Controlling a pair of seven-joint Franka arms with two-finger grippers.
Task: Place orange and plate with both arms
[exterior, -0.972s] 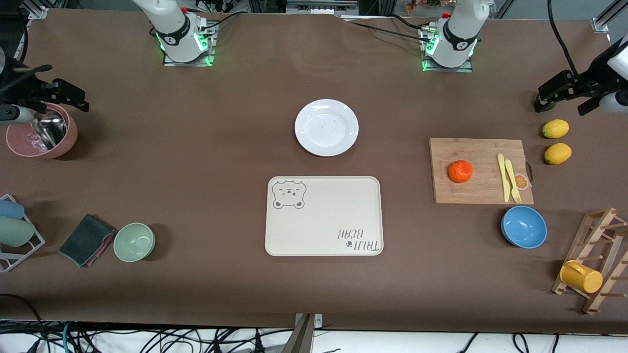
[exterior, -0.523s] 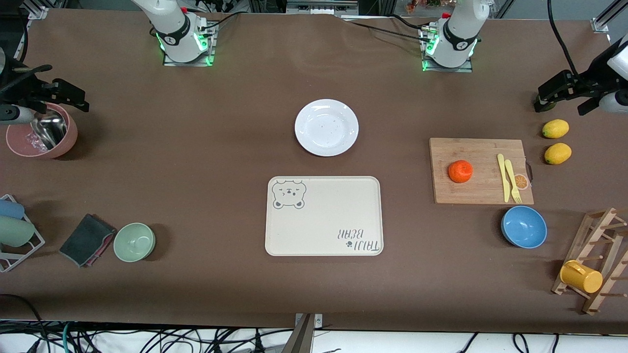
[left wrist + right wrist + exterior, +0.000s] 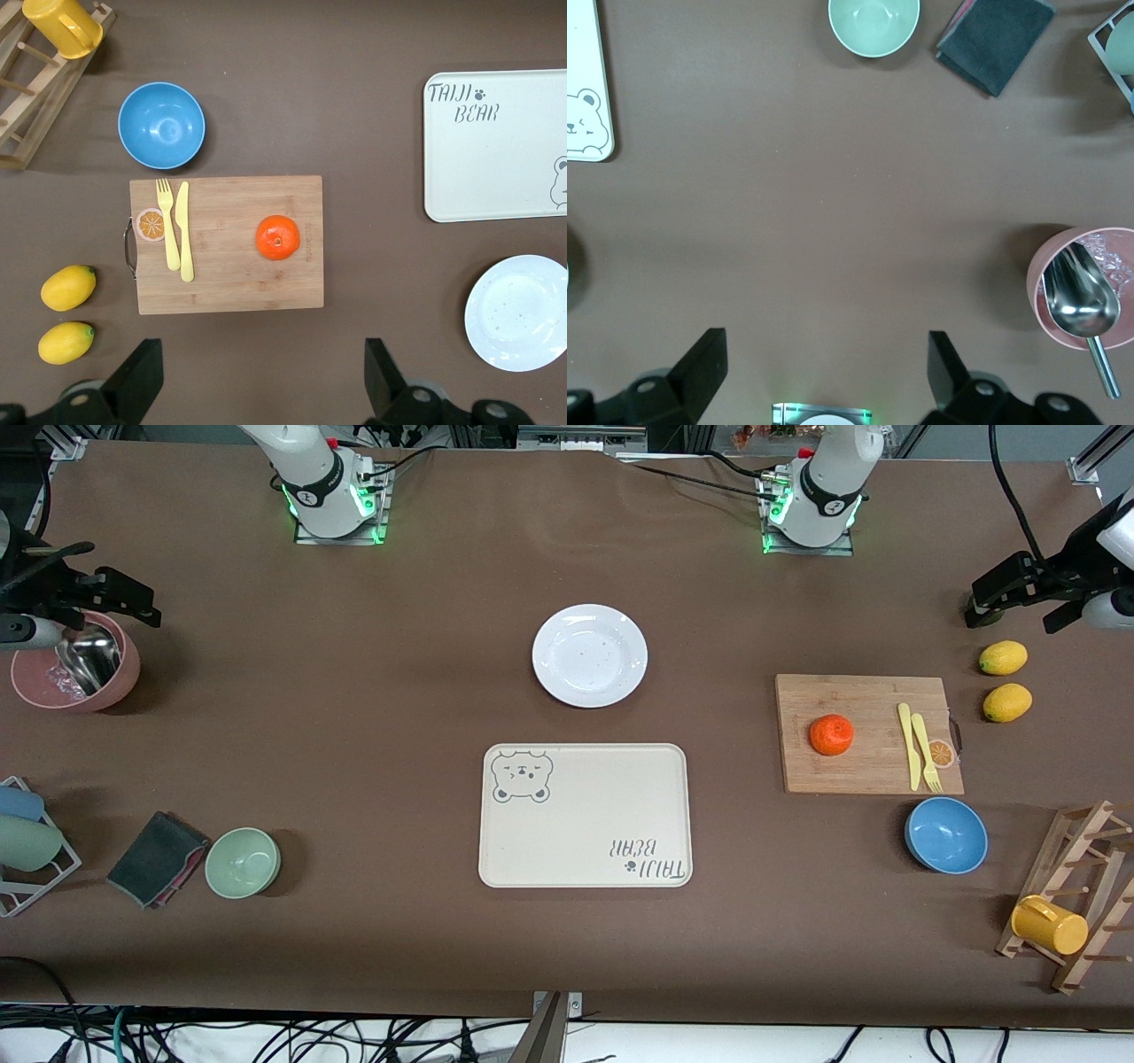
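Left gripper (image 3: 257,390) spread wide, high over bamboo cutting board (image 3: 868,733) bearing orange (image 3: 831,734); right gripper (image 3: 824,385) likewise spread, waiting; white plate (image 3: 590,655) mid-table.

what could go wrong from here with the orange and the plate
The small round orange sits loose on the wooden cutting board beside the yellow plastic knife and fork; a glancing grasp by the open left tool might roll it. The glossy white plate lies flat on the table, so the open right tool may slip off its shallow rim.
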